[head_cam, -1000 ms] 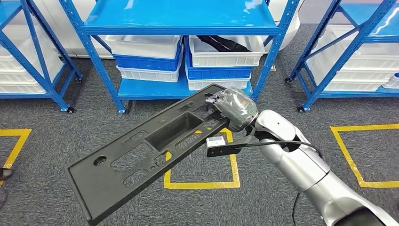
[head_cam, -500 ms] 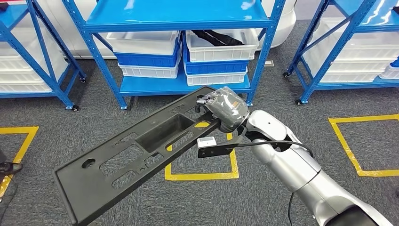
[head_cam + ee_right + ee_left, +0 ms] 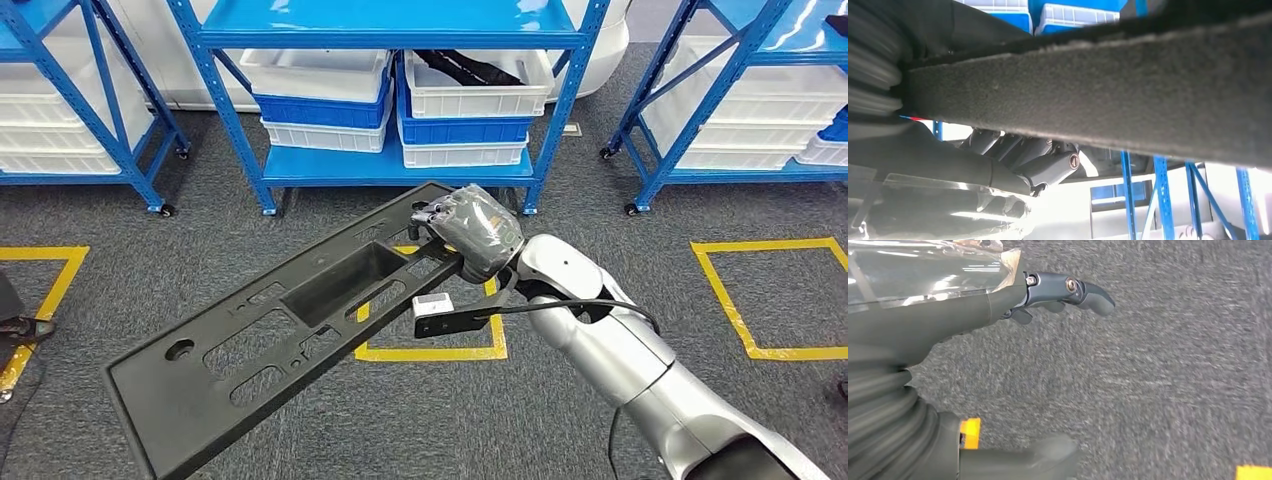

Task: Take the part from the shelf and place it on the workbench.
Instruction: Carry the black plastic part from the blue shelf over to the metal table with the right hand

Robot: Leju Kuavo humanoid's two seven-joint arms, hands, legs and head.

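Part: The long black panel (image 3: 290, 325) was off the shelf and in the air, slanting from the right hand down toward the robot's lower left, above the grey carpet (image 3: 600, 200).
Right hand: The right hand (image 3: 470, 232) clasped the panel at its upper end, fingers over the top face and curled through an opening; in the right wrist view the dark fingers (image 3: 1043, 162) hooked against the panel's thick edge (image 3: 1098, 95).
Why that grip: Holding one end probably left most of the length hanging free, which would explain the downward tilt of the far end.
Left hand: The left hand (image 3: 998, 305) hung over bare carpet, fingers loosely extended and holding nothing.
Shelf: The blue rack (image 3: 390, 25) stood beyond the panel, well apart from it, with white and blue bins (image 3: 465, 110) on its lower levels.
Stage: By my reading, pickup was done and the carry to the table remained.
Floor marks: A yellow taped square (image 3: 430, 350) lay under the panel's upper half.
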